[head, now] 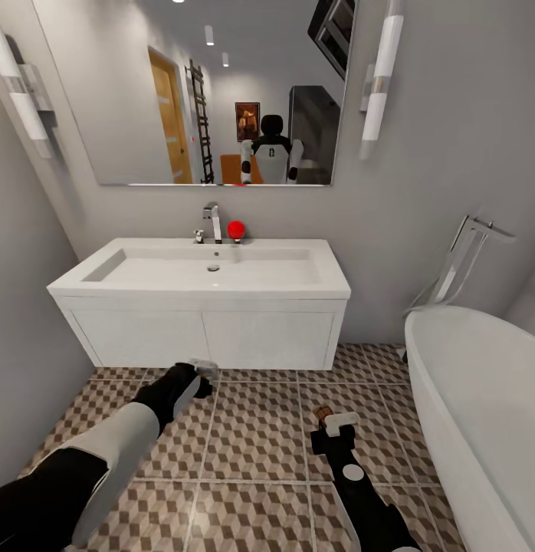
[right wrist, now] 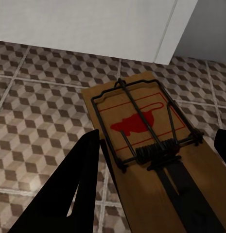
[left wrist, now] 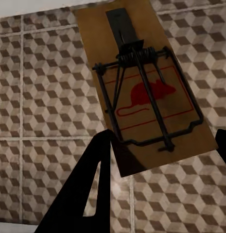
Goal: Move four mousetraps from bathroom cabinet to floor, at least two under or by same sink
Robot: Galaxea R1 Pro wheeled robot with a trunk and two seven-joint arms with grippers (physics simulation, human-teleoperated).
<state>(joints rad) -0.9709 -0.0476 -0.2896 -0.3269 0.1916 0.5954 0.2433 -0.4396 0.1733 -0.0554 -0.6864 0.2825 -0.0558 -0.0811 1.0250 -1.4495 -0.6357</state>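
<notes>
**Two traps carried to the sink, none yet on the tiles**

The robot stands facing the wide white rectangular basin [head: 214, 270] with its chrome tap [head: 213, 222], set on a white wall-hung vanity [head: 202, 335] under a large wall mirror [head: 221, 92]. An oval white bathtub [head: 482, 399] fills the right side.

Each arm carries one trap. The left gripper [head: 197, 377] reaches toward the foot of the vanity; in its wrist view the black fingers [left wrist: 91, 187] are clamped on a flat brown wooden mousetrap with dark wire spring and a red mouse print [left wrist: 144, 90], held above the floor of brown, beige and white cube-pattern tiles [left wrist: 40, 92]. The right gripper [head: 334, 424] sits nearer the robot, between vanity and tub, and is likewise closed on a second wooden mousetrap [right wrist: 151, 141] — a brown corner of it peeks out in the head view.

As far as these pictures show, no trap lies on the tiles yet. Both held ones are still to be set down beside or under this sink, which would meet the two-by-the-sink condition — and by my reckoning the other two then remain to be fetched from the cabinet and laid on the same floor
</notes>
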